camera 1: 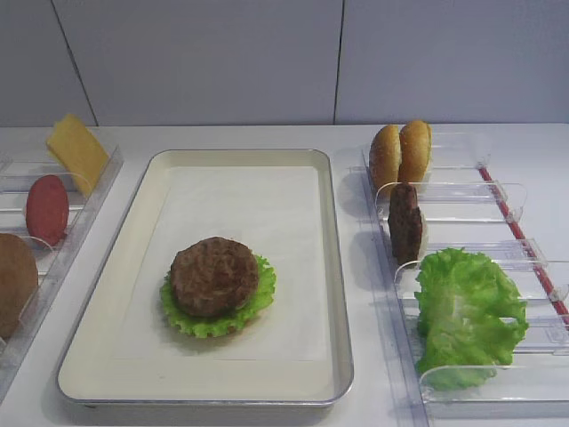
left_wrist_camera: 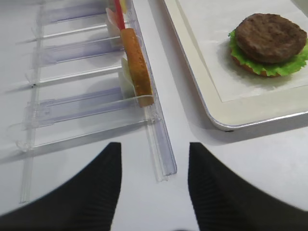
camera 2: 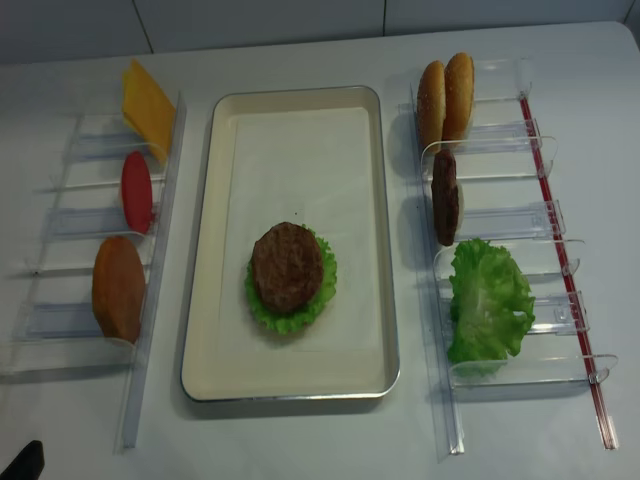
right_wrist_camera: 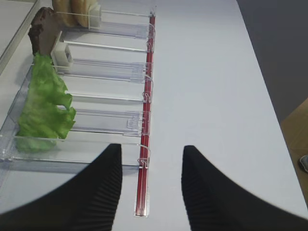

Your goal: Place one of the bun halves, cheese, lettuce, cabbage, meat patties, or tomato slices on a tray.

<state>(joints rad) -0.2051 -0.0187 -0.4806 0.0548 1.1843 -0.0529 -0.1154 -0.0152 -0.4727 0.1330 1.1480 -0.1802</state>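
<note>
On the tray (camera 1: 333,267) lies a stack: a meat patty (camera 1: 214,276) on lettuce (camera 1: 260,298), with a bun edge (left_wrist_camera: 244,66) under it. The left bins hold cheese (camera 1: 77,151), a tomato slice (camera 1: 46,209) and a bun half (camera 1: 16,280). The right bins hold two bun halves (camera 1: 400,153), an upright patty (camera 1: 405,222) and lettuce (camera 1: 467,311). Cabbage is out of view. My left gripper (left_wrist_camera: 153,161) is open and empty over the table, near the left rack's front end. My right gripper (right_wrist_camera: 150,161) is open and empty by the right rack's red strip (right_wrist_camera: 143,183).
Clear plastic divider racks (camera 2: 500,200) flank the tray on both sides. The right rack's outer rail is red (camera 2: 560,260). A grey wall (camera 1: 267,53) closes the back. To the right of the right rack lies bare white tabletop (right_wrist_camera: 211,86).
</note>
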